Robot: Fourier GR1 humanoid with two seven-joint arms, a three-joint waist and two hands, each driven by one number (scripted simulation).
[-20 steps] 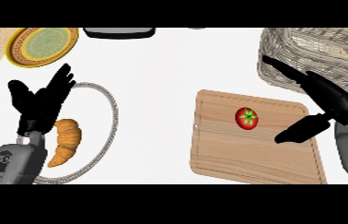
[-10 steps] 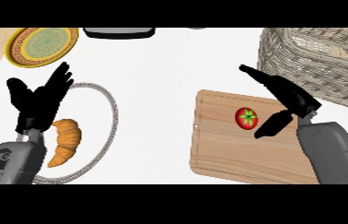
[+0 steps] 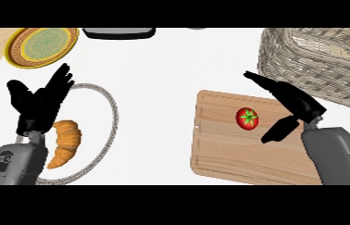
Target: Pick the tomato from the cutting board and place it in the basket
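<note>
A red tomato (image 3: 247, 118) with a green stem lies on the wooden cutting board (image 3: 226, 154), in its upper middle. My right hand (image 3: 294, 104) hovers over the board just right of the tomato, open, its fingers stretched toward the upper left and its thumb hanging down beside the fruit without touching it. The woven basket (image 3: 308, 57) stands at the upper right, behind the board. My left hand (image 3: 41, 103) rests open at the left edge, fingers up.
A white plate (image 3: 103, 113) with a croissant (image 3: 63, 140) lies under my left hand. A yellow plate (image 3: 41, 46) sits at the top left, and a dark tray (image 3: 117, 32) at the top edge.
My right hand has moved left over the cutting board, from its right edge to right beside the tomato. The left hand and the tomato have not moved.
</note>
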